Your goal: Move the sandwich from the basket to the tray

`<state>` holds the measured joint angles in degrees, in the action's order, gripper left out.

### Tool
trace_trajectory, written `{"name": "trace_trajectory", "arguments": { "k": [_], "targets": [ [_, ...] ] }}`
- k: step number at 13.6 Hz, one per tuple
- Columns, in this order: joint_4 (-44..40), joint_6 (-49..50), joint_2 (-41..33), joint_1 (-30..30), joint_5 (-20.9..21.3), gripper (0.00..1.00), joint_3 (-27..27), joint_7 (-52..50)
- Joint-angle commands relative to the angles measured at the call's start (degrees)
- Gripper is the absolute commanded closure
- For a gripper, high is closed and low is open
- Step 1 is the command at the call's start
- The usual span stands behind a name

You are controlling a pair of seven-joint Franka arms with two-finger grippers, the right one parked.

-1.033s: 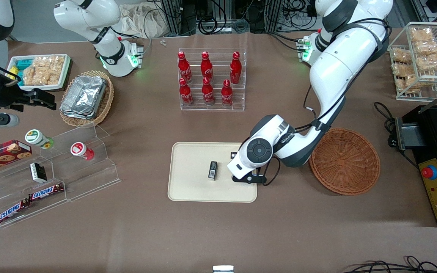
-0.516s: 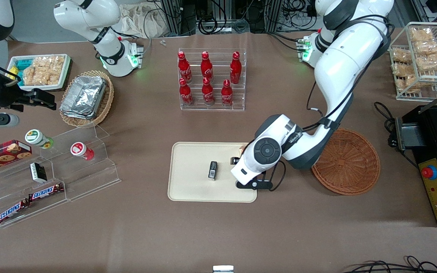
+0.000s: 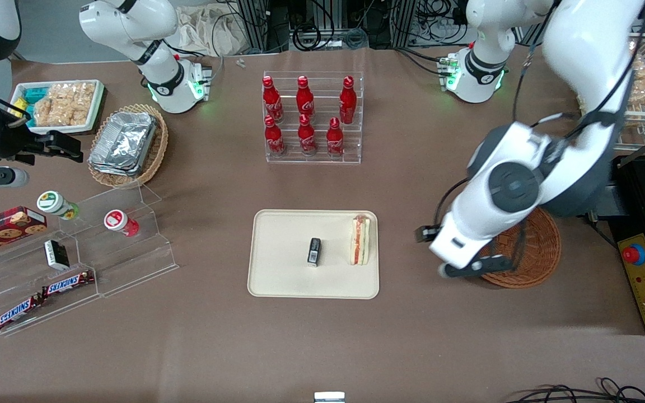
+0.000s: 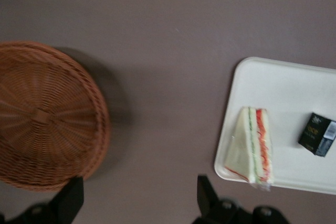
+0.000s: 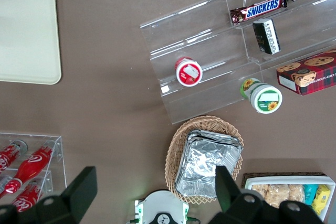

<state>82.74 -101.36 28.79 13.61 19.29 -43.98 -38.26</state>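
Front view: sandwich (image 3: 361, 240) now uncovered on the tray (image 3: 283, 280), lying along the edge toward the working arm's end, just beside a small black packet (image 3: 314, 251). Half a second ago hidden under the wrist; now clear of it. Gripper (image 3: 450, 253) lifted and drawn back, hanging over bare table between tray and basket (image 3: 541, 246), holding nothing. Basket partly covered by the arm, nothing showing in the visible part.

Left wrist view: looking down from well above. Fingers (image 4: 71, 200) spread apart with only table between them. Sandwich (image 4: 251, 145) flat on the tray (image 4: 283, 85) near its corner, red and green filling showing. Basket (image 4: 47, 116) empty.

Judging from this: release made, placement likely done, only retreat left
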Motion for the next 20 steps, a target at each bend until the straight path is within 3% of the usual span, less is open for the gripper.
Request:
{"name": "trace_trajectory", "arguments": {
  "k": [1,6,8,12,20],
  "targets": [
    [11.90,-0.25,-10.93,17.79,-3.28,0.03,-11.96,5.10],
    [12.80,8.19,-13.06,53.03,-5.05,0.02,-38.85,18.89],
    [12.89,10.47,-12.97,61.77,-4.79,0.02,-44.86,24.96],
    [11.40,11.01,-12.62,63.47,-1.54,0.01,-44.09,29.38],
    [9.99,10.83,-12.00,62.59,-1.27,0.01,-44.09,28.59]
  ]
}}
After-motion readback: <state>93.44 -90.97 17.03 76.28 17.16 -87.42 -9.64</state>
